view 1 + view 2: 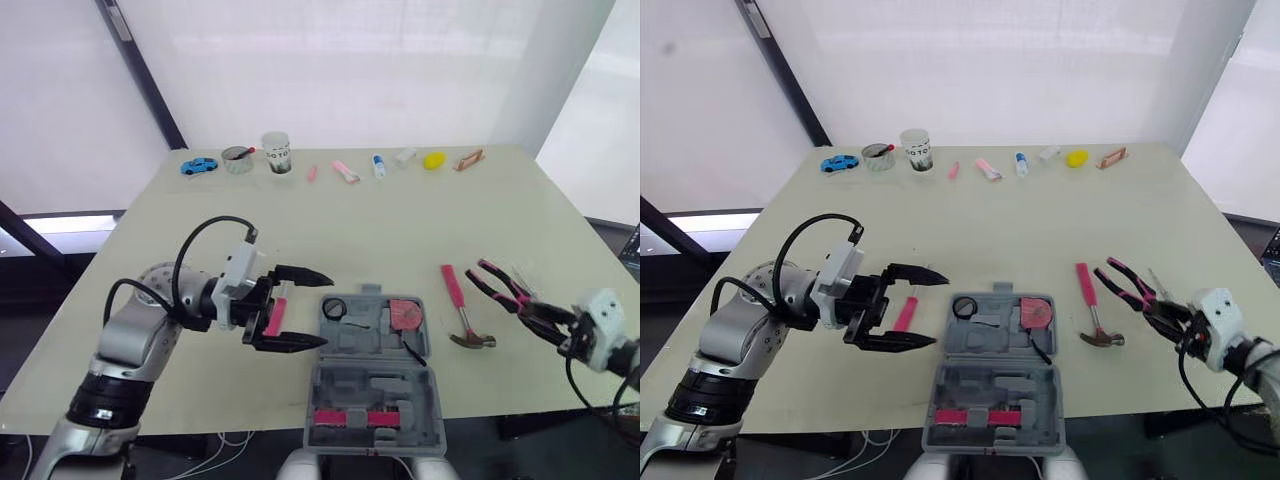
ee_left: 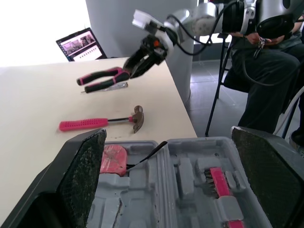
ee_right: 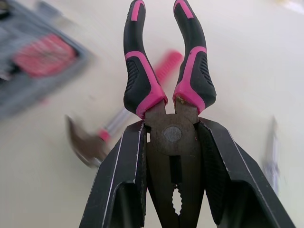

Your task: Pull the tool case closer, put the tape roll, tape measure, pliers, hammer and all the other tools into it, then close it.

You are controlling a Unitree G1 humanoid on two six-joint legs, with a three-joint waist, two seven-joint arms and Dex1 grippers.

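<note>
The open tool case (image 1: 340, 388) is sitting at our desk's (image 1: 400, 230) near edge. Our left pincer (image 1: 327, 310) is hanging released just left of it. Our right pincer (image 3: 171, 135) is gripping the pliers (image 1: 497, 282), right of the hammer (image 1: 460, 305).

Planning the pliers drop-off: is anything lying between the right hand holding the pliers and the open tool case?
Yes: the hammer lies flat between the pliers gripped in the right hand and the tool case.

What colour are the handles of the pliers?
Black with pink bands. The pliers show best in the right wrist view.
</note>
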